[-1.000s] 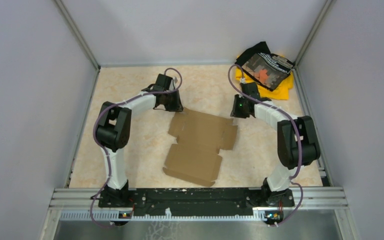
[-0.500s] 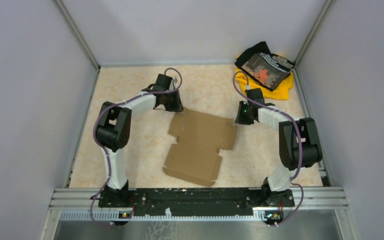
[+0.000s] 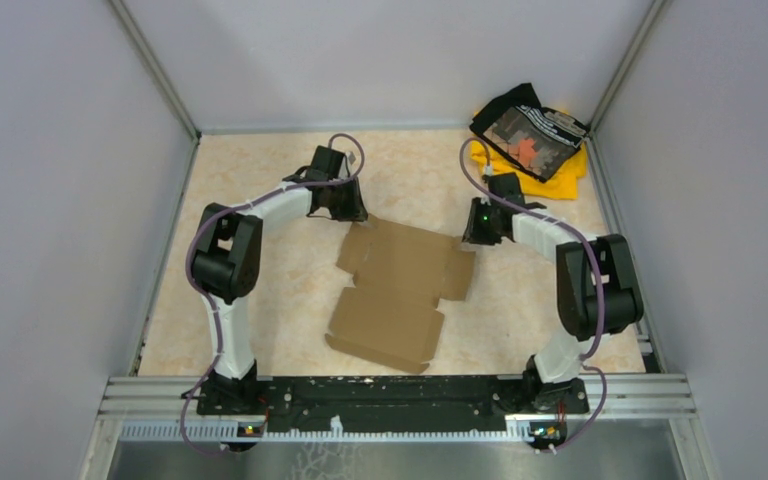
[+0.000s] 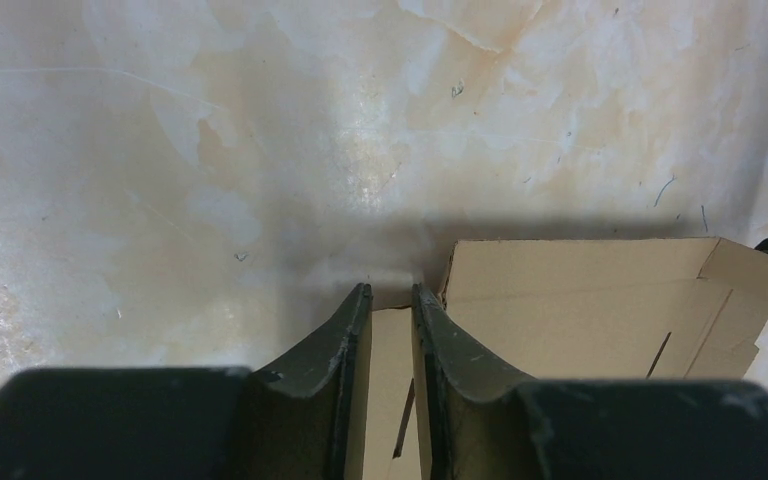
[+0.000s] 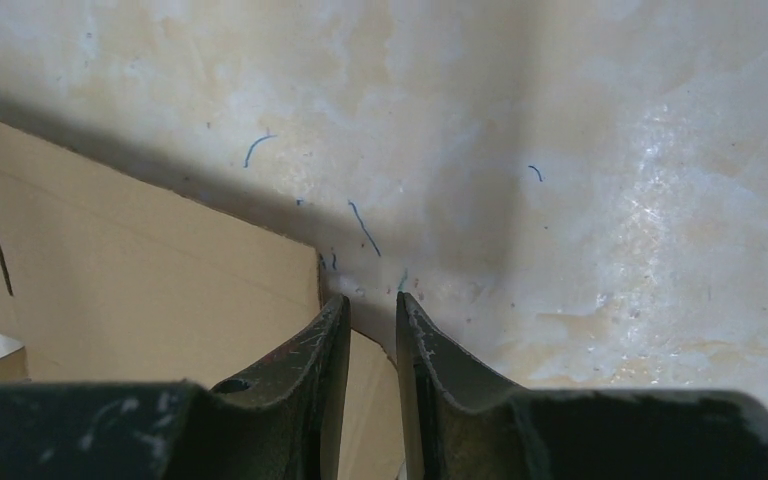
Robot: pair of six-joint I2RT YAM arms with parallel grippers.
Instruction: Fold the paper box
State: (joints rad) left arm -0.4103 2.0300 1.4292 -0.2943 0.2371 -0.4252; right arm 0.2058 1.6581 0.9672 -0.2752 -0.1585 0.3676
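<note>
The paper box (image 3: pixel 400 290) lies flat and unfolded on the marbled table, a plain brown cardboard sheet with flaps and tabs. My left gripper (image 3: pixel 350 214) hangs low over its far left corner. In the left wrist view the fingers of this gripper (image 4: pixel 390 292) stand a narrow gap apart, with a flap of the box (image 4: pixel 580 300) lying under them and nothing pinched. My right gripper (image 3: pixel 476 232) is at the far right corner. Seen from the right wrist, that gripper (image 5: pixel 372 298) is also narrowly open, with the cardboard (image 5: pixel 140 290) reaching under its left finger.
A yellow and black cloth pile (image 3: pixel 532 140) sits in the far right corner. Grey walls close in the table on three sides. The metal rail (image 3: pixel 390 395) with both arm bases runs along the near edge.
My right gripper shifted a little nearer and settled at the box's far right corner. The left arm and the box stayed put.
</note>
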